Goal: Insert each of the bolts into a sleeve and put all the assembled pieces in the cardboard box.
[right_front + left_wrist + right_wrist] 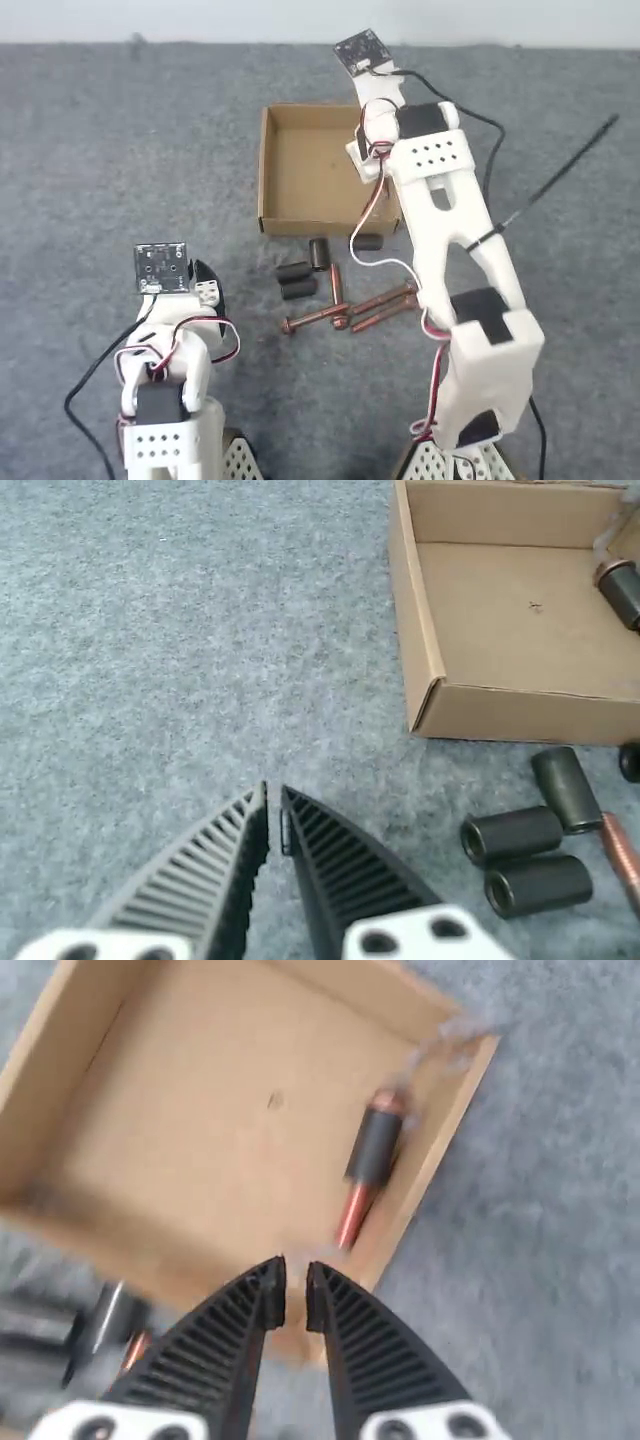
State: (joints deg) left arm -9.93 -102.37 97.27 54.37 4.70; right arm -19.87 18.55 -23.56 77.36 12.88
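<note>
Two arms are sharing a grey carpeted table [110, 150]. The right arm [450, 200] is hanging stretched out over the cardboard box [310, 226], while the left arm [170, 400] is sitting folded back near its base.

The box is lying open-topped at the far middle of the table, probably set there so that either arm can get to it. The right gripper [295, 1285] is hovering above one of the box's walls, its fingers drawn to a narrow slit and gripping nothing. That pose is suggesting this arm is the one serving the box. The left gripper [274, 798] is pointing down at bare carpet beside the parts, its fingertips almost meeting and likewise empty, apparently keeping clear of its partner.

One assembled piece [372, 1150], a copper bolt wearing a black sleeve, is lying inside the box along one wall, so a first pairing is looking finished.

Loose bolts [380, 300] are lying crossed in a heap just in front of the box, between the two arms. Four seems the likeliest count, though they are overlapping and the right arm's wires are crossing them.

Four loose sleeves [293, 272] are lying close by: two side by side, one nearer the box, and one just beside the box's front wall [368, 241]. By this tally, four pairings are waiting to be made.
</note>
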